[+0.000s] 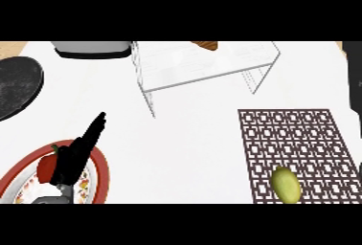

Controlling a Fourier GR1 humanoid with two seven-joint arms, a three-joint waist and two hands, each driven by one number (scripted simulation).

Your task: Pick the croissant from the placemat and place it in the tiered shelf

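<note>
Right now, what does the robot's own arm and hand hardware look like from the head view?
Only the left arm shows. The left hand is matte black, with long slim fingers tapering to a point, no markings or cables visible. Below it a short stretch of grey forearm enters from the lower edge. The right hand is out of view.

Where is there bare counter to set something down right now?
The widest bare patch is mid-counter, between the plate with the left hand and the placemat, below the tiered shelf. The placemat's upper part is free; a green fruit occupies its lower edge. The left side is crowded.
</note>
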